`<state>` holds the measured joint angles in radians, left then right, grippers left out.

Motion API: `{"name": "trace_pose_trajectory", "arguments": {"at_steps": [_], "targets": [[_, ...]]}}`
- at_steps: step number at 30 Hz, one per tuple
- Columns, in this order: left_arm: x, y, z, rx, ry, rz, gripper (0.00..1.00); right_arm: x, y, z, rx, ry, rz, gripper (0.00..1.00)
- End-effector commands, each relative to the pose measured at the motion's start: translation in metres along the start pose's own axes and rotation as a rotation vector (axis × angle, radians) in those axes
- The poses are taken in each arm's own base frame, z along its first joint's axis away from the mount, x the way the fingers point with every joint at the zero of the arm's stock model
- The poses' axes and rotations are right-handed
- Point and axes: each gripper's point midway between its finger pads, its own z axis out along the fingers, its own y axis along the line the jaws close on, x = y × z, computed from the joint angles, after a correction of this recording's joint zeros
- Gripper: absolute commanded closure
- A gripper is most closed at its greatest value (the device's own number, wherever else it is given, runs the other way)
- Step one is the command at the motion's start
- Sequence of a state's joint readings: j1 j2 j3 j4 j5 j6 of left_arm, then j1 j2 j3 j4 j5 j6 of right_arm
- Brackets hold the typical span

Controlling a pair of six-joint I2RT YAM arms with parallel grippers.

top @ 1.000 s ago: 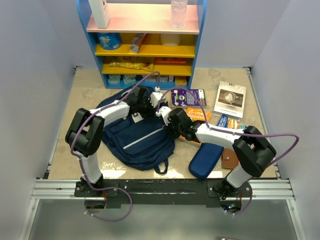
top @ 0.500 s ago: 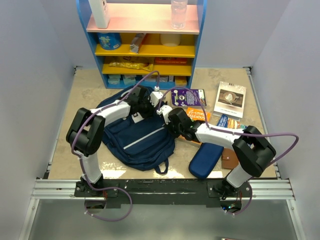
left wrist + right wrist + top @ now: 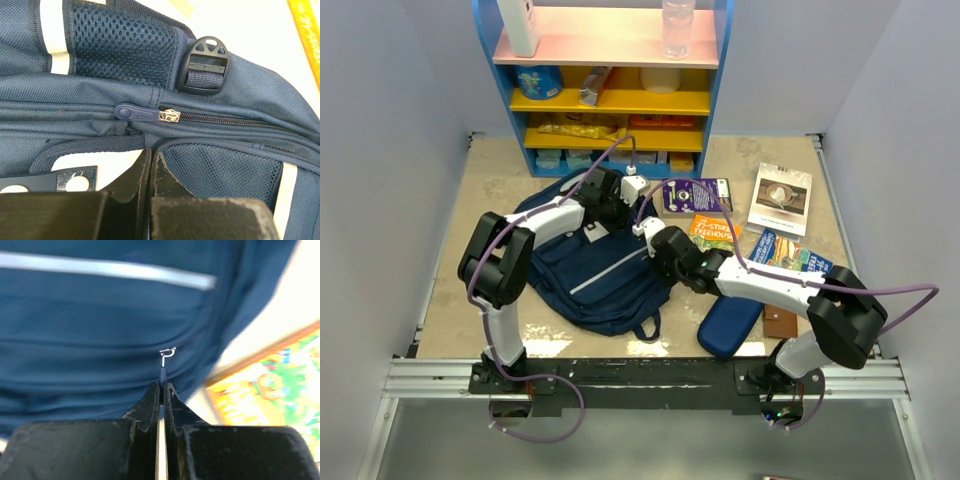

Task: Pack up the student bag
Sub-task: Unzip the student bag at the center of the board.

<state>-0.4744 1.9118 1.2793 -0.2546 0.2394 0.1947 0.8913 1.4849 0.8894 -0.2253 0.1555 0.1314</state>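
Note:
The navy student bag lies flat on the table, left of centre. My left gripper is at the bag's top edge. In the left wrist view it is shut on a puckered fold of the bag, just below a zip slider and its blue pull tab. My right gripper is at the bag's right side. In the right wrist view it is shut on a blue zip pull hanging from a metal ring, below the bag's light stripe.
A blue shelf unit stands at the back. Right of the bag lie a purple book, an orange book, a white booklet, a colourful book, a dark blue zip case and a brown wallet.
My right arm has drawn back a little and its gripper has moved slightly toward the front with the zip pull. The left gripper has barely moved. The bag's right edge moved slightly.

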Motion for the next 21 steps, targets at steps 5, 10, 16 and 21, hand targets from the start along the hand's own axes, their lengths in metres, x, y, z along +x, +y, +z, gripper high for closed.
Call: {"name": "trace_pose_trajectory", "arguments": {"at_steps": [5, 10, 16, 21], "targets": [[0.059, 0.039, 0.013, -0.199, 0.192, -0.078, 1.0, 0.011, 0.068, -0.013, -0.084, -0.003, 0.033, 1.0], [0.059, 0.036, 0.014, -0.192, 0.189, -0.103, 1.0, 0.002, 0.099, -0.008, -0.105, -0.057, 0.028, 1.0], [0.061, 0.037, 0.016, -0.199, 0.191, -0.12, 1.0, -0.018, 0.14, -0.011, -0.15, -0.138, -0.022, 1.0], [0.059, 0.04, 0.017, -0.216, 0.188, -0.125, 1.0, -0.035, 0.165, -0.009, -0.211, -0.177, -0.048, 1.0]]}}
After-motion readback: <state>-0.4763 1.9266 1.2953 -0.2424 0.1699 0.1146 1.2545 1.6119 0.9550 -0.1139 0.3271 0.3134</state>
